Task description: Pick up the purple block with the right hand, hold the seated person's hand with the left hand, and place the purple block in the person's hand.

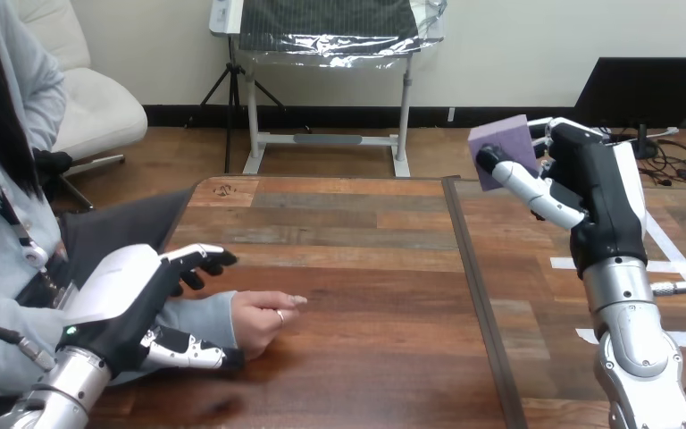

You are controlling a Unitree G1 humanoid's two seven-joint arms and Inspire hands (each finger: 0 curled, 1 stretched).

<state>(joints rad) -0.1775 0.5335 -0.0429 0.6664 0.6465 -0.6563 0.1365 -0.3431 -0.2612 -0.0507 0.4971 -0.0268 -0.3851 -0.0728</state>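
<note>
Block (pixel 500 143) is sitting in the right hand (pixel 597 183), up at the view's upper right, well clear of the table (pixel 366 268). The right hand is gripping it: fingers (pixel 536 189) are curling round it from the right. Part of them is crossing the block's near face, and part is showing behind its upper right edge. One corner of the block is pointing up and left, so it's sitting tilted in the grip.

Right forearm (pixel 639 357) is rising almost upright from the bottom right corner, palm facing left toward the block.

Left hand (pixel 125 299) is low at the lower left, white back facing up, coming in off the left forearm (pixel 62 389) from the bottom left corner. It's lying over the person's sleeve (pixel 198 317) at the wrist. It's open, not gripping the wrist.

Person's hand (pixel 263 320) is sticking out of the sleeve just right of the left hand. It's resting on the table, loosely curled, fingertips pointing right. The block is well apart from it, higher and far to the right.

Between the two, a dark strip (pixel 478 295) is running across the tabletop from far edge to near edge. The person's hand is left of it and the right hand is right of it. White tape (pixel 670 255) is lying on the wood beside the right forearm.
</note>
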